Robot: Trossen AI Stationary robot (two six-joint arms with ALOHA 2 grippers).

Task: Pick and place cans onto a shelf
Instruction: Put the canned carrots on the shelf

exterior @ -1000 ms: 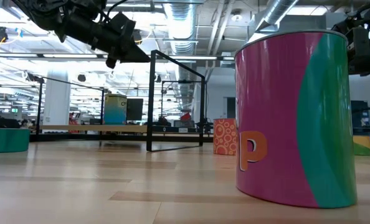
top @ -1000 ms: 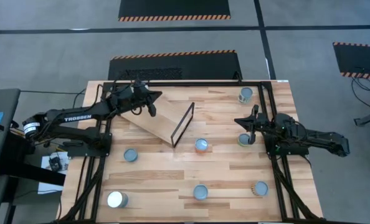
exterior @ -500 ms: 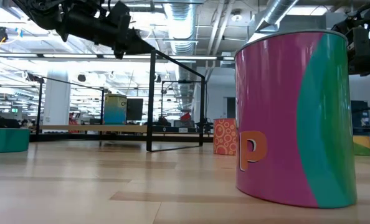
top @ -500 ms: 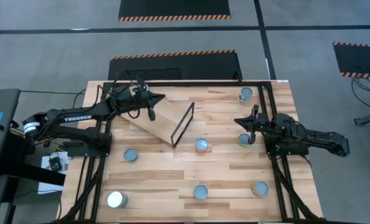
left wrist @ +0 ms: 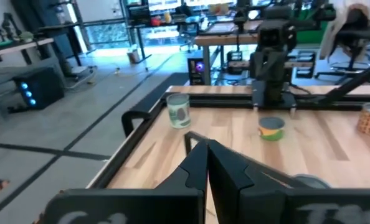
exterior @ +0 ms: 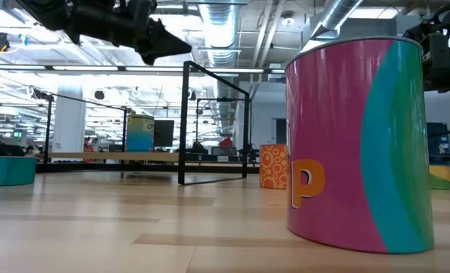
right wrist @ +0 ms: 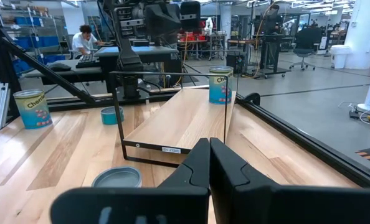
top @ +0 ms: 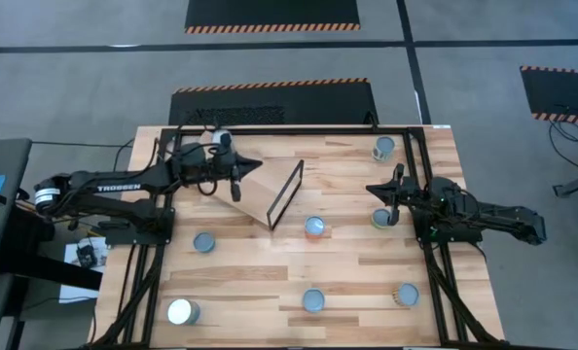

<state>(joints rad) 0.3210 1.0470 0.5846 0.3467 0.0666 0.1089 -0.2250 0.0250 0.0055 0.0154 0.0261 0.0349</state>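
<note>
Two sets of jaws, both closed tight and both empty. My left gripper [top: 238, 177] hangs in the air over the upper end of the tilted light-wood shelf board with the thin black metal frame [top: 262, 192]; its fingers meet in the left wrist view and touch nothing. A small tin with a silvery round top [top: 221, 137] sits just beside this arm's wrist near the far edge of the tabletop; I cannot tell whether it rests on the shelf or on the tabletop beside it.

My right gripper [top: 394, 197] waits off the surface at the right side of the planked wooden tabletop [top: 260, 267], fingers pressed together, holding nothing. A yellow-and-green-sided tin [top: 380, 219] stands just beside its tips.

The other cans stand loose on the tabletop:
- pale-topped tin with a green print [top: 383, 149], far right corner.
- orange-sided tin [top: 314, 228], near the framed end of the shelf.
- pale-blue-topped tin [top: 203, 242], left of centre.
- bright white-topped tin [top: 180, 312], near left corner.
- pale-blue-topped tin [top: 312, 299], near edge, centre.
- pink-and-teal-sided tin [exterior: 357, 144], near edge, close in front of the low camera.
</note>
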